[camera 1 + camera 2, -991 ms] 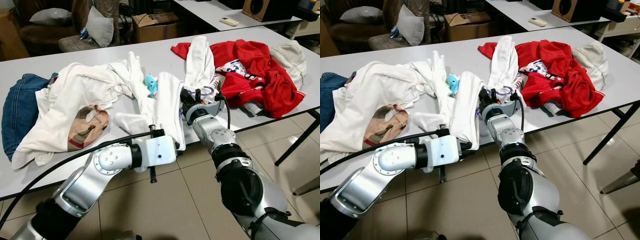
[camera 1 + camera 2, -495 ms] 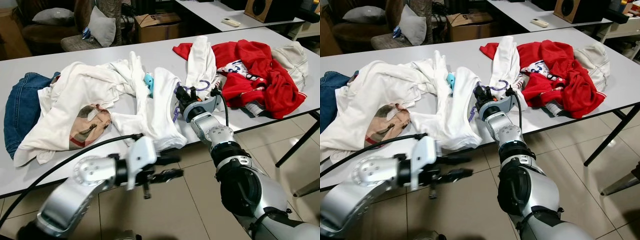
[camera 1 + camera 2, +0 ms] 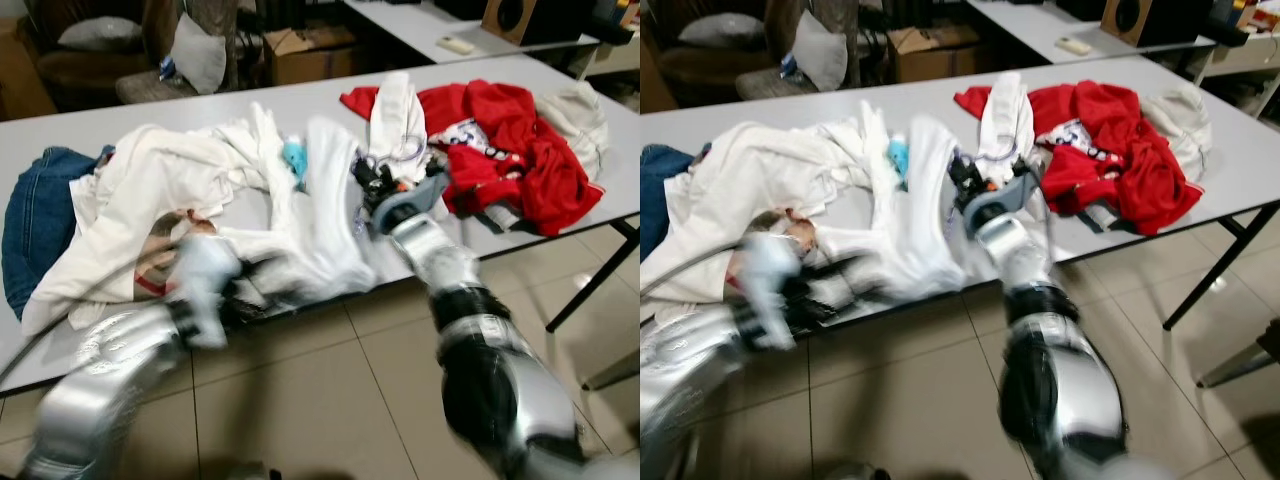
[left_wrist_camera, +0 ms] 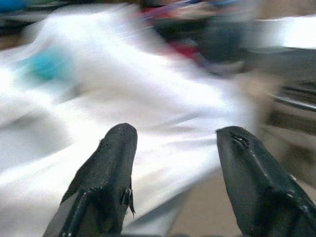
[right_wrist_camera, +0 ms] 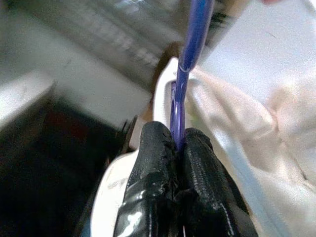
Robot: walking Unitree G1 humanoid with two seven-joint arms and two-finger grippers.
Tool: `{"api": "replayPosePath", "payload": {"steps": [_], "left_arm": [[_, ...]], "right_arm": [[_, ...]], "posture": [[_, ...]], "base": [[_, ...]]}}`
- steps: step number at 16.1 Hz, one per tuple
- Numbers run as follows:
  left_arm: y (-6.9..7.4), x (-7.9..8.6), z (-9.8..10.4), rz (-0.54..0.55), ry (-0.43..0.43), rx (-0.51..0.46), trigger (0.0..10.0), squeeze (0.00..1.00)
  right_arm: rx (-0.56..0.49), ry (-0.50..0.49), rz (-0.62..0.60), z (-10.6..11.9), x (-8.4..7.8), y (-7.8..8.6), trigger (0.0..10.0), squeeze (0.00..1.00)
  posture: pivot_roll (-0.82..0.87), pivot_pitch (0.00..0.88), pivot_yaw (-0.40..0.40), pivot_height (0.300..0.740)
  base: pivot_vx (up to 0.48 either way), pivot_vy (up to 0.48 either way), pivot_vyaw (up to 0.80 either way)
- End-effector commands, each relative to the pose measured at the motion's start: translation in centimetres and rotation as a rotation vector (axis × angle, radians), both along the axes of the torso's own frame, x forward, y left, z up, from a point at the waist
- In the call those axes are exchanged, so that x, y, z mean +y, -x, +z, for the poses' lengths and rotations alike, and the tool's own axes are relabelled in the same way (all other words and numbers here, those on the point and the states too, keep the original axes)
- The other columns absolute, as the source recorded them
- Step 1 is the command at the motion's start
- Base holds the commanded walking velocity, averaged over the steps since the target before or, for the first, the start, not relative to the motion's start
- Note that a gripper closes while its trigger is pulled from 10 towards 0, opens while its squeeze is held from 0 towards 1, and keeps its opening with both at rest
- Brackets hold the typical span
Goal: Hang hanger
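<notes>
Hanger: a thin, glossy purple rod (image 5: 190, 59), clear in the right wrist view; in the head views its hook can be made out by the right gripper.
Hanger and jaws: the rod runs straight out from between the two black fingers (image 5: 197, 163) of the right gripper (image 5: 177, 144), whose jaws are pressed together on it.
Hanger position: held above the worktop (image 3: 600, 185), beside a white shirt (image 3: 325, 215).
Right gripper in head view: (image 3: 368, 185) over the white shirt, just beside the red garment (image 3: 510, 140).
Left gripper: (image 4: 173, 143) jaws apart, nothing between them, pointing at the white cloth; its arm (image 3: 120, 345) is blurred, low at the worktop's front edge.
Other clothes: blue jeans (image 3: 40, 225) at the left end, a pale garment (image 3: 585, 110) at the right end.
Small item: something turquoise (image 3: 296, 160) among the white cloth.
</notes>
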State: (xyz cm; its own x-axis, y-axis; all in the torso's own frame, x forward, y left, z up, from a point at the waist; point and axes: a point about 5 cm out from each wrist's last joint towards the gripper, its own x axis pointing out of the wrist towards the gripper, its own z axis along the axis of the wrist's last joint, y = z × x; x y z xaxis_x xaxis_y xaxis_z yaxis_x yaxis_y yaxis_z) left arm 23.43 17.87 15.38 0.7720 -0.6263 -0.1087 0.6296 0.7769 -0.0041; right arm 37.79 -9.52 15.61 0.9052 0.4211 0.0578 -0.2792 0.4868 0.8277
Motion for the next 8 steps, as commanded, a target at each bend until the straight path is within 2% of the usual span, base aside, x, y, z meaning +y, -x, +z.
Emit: {"api": "replayPosePath", "payload": {"steps": [1, 2, 4, 5, 7, 8], "left_arm": [[0.2, 0.9, -0.1, 0.116, 0.019, 0.000, 10.0, 0.00], [0.3, 1.1, -0.2, 0.143, 0.029, 0.004, 10.0, 0.00], [1.5, 1.1, -1.0, 0.278, 0.124, 0.028, 10.0, 0.00], [1.8, 1.0, -1.2, 0.297, 0.132, 0.032, 10.0, 0.00], [3.2, -0.7, -1.6, 0.312, 0.170, 0.051, 10.0, 0.00], [3.2, -0.9, -1.6, 0.309, 0.171, 0.054, 10.0, 0.00]], "right_arm": [[-0.115, 0.110, 0.080, 2.0, -0.1, 1.0, 10.0, 0.00], [-0.134, 0.140, 0.099, 2.1, -0.2, 1.4, 10.0, 0.00], [-0.265, 0.272, 0.189, 3.5, -1.0, 4.8, 10.0, 0.00], [-0.281, 0.288, 0.203, 3.7, -1.1, 5.6, 10.0, 0.00], [-0.335, 0.323, 0.278, 4.9, -1.1, 8.8, 10.0, 0.00], [-0.344, 0.352, 0.330, 4.8, -0.8, 9.6, 10.0, 0.00]], "posture": [[0.05, 0.000, -0.004, 0.740], [0.05, 0.000, -0.004, 0.740], [0.04, 0.015, -0.023, 0.740], [0.04, 0.015, -0.023, 0.740], [0.04, 0.027, -0.039, 0.740], [0.04, 0.031, -0.043, 0.740]], "base": [[0.000, 0.000, 0.00], [0.000, 0.000, 0.00], [0.000, 0.000, 0.00], [0.000, 0.000, 0.00], [0.000, 0.000, 0.67], [0.000, 0.000, 0.80]]}}
